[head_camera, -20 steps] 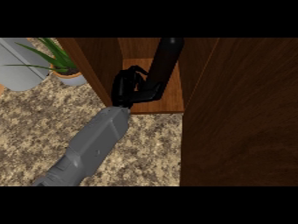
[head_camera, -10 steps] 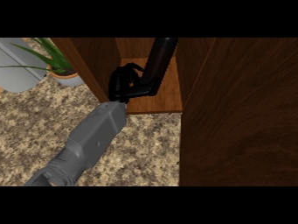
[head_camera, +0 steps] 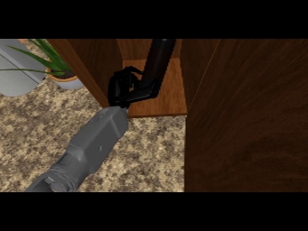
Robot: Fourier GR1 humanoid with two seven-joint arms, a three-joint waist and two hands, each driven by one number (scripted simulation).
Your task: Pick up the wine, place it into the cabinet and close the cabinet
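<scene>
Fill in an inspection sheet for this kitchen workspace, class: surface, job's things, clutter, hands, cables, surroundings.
Surface: speckled granite counter.
Job's things: dark wine bottle held above the shelf of the wooden cabinet; cabinet door open.
Clutter: potted plant and grey container at the view's upper left.
Hands: left hand, fingers curled round the bottle; right hand not in view.
Cables: nothing seen.
Surroundings: nothing seen.

The dark, slender wine bottle [head_camera: 157, 63] is held tilted at upper centre of the frame, above the floor of the brown wooden cabinet [head_camera: 173, 99]. The cabinet's wide wooden door [head_camera: 256, 117] stands open, filling the right side.
</scene>
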